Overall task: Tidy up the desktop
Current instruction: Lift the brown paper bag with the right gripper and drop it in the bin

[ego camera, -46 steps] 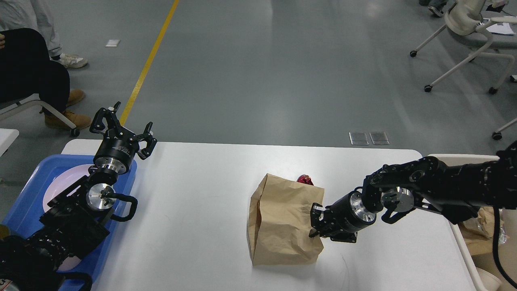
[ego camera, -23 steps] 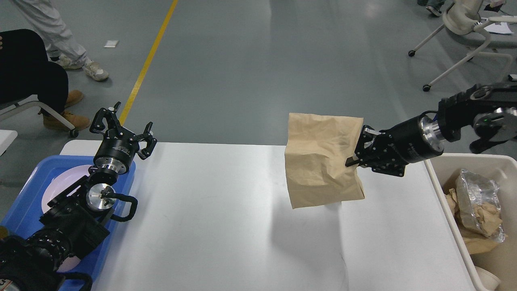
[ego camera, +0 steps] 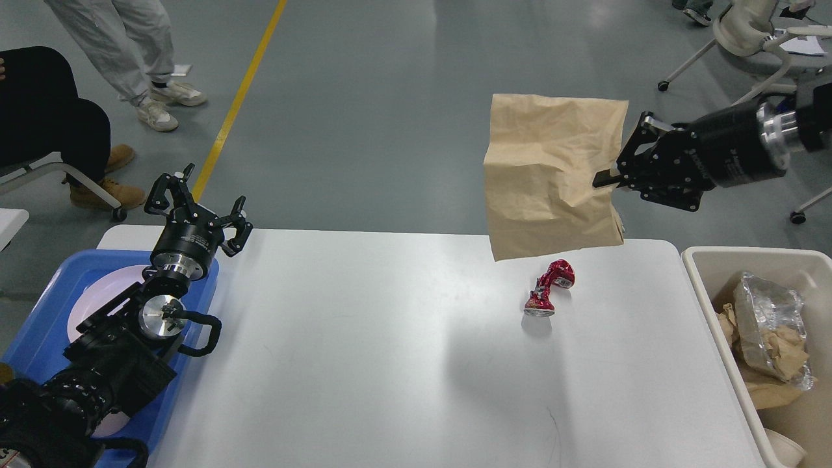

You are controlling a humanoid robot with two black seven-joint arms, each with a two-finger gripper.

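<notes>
in the head view, the large white rectangular desktop [ego camera: 364, 351] with rounded corners fills the lower middle, and above its far right corner the right gripper [ego camera: 608, 179] is clenched on the edge of a crumpled brown paper bag [ego camera: 549, 172] hanging clear of the surface. a crushed red metal can [ego camera: 549, 289] lies on the desktop below the bag, near a cream rectangular bin [ego camera: 699, 273] of crumpled paper and foil at the right edge. the left gripper [ego camera: 195, 198] hovers released, fingers spread, over the far corner of a blue plastic tray [ego camera: 39, 325] holding a white plate [ego camera: 81, 305].
</notes>
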